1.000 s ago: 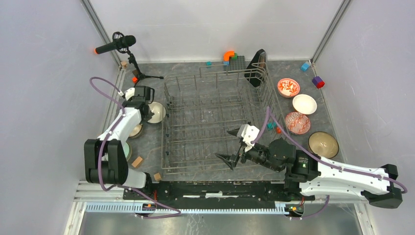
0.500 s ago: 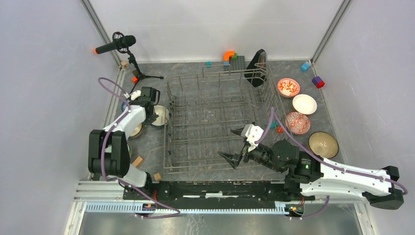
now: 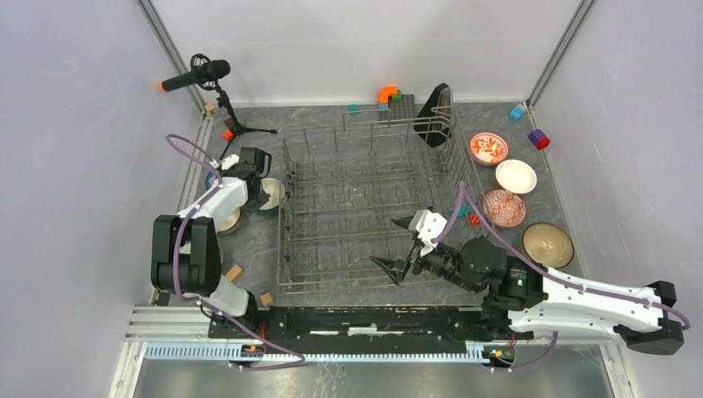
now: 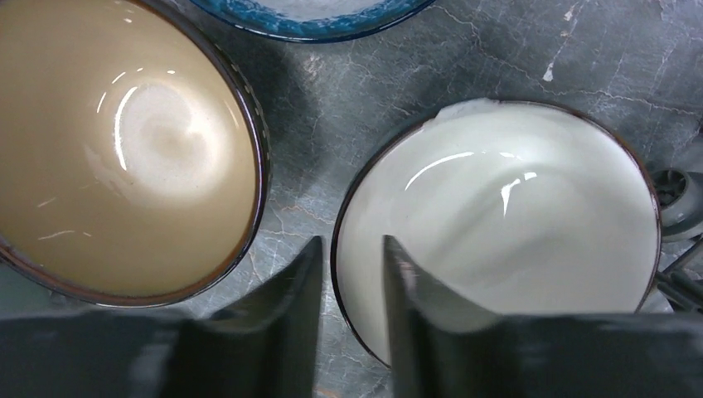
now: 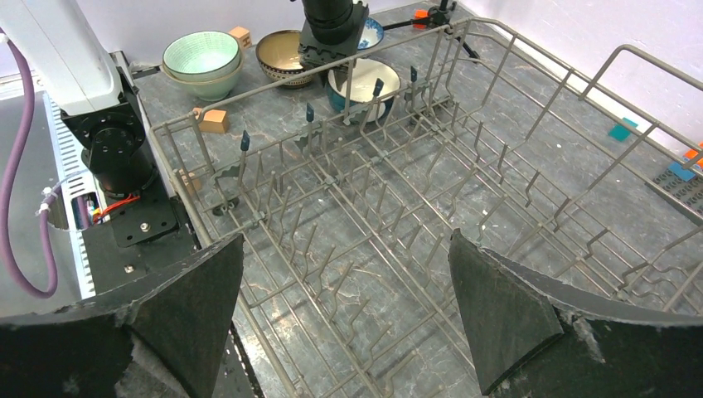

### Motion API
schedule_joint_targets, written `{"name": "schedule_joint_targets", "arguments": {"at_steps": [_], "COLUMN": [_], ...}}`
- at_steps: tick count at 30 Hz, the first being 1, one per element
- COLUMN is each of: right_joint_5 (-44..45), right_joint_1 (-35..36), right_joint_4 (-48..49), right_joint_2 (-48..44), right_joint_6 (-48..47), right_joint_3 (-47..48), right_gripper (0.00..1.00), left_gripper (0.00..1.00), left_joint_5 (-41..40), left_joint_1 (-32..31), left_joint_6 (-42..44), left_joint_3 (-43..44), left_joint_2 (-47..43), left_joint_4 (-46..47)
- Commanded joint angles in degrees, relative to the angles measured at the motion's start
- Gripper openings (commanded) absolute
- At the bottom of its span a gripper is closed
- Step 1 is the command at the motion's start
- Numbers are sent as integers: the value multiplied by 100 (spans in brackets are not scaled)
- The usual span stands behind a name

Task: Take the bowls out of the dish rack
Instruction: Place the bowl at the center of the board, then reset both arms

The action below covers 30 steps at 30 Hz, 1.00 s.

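The left gripper (image 4: 352, 274) hides the near rim of a white-lined, dark-rimmed ceramic bowl (image 4: 497, 224), its jaws slightly parted astride that rim. Beyond them a blue-rimmed bowl (image 4: 315, 21) is cropped. The white-lined bowl now sits nearer the grey wire dish rack (image 5: 273, 84) than a second ago. Over the rack, the right gripper (image 5: 346, 235) gapes wide.

Grey wire dish rack (image 3: 369, 126) sits mid-bench. Upright to its right: red-floral bowl (image 3: 488, 148), white bowl (image 3: 516, 176), red-lattice bowl (image 3: 504, 208), tan bowl (image 3: 548, 245). Upright to its left: teal bowl (image 4: 514, 240), brown bowl (image 4: 124, 157), mint bowl (image 5: 201, 56).
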Motion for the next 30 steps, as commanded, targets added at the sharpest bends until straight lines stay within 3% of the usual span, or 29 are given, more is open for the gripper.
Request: {"name": "schedule_joint_targets", "arguments": {"at_steps": [1, 6, 10, 16, 22, 30], "right_joint_5": [106, 172, 351, 1193, 2679, 1496], "right_joint_1": [14, 14, 15, 15, -190, -2242], "right_joint_4": [65, -47, -161, -125, -502, -767], "right_joint_2": [-66, -110, -139, 60, 1043, 1267], "right_joint_6": [6, 1, -40, -199, -92, 1163], "right_joint_3": [-55, 14, 131, 348, 1255, 1536], "right_gripper": [98, 98, 98, 98, 98, 98], "left_gripper": [45, 75, 88, 98, 100, 100], "left_joint_5": [-9, -57, -279, -943, -2248, -1944], "left_joint_1": [20, 22, 7, -536, -2299, -2761], "left_joint_6": [-253, -239, -65, 565, 1361, 1714], "left_joint_3": [-36, 1, 295, 642, 916, 635], "left_joint_2": [-49, -487, -1140, -2305, -2846, -3369], "left_joint_4": [159, -112, -616, -919, -787, -261]}}
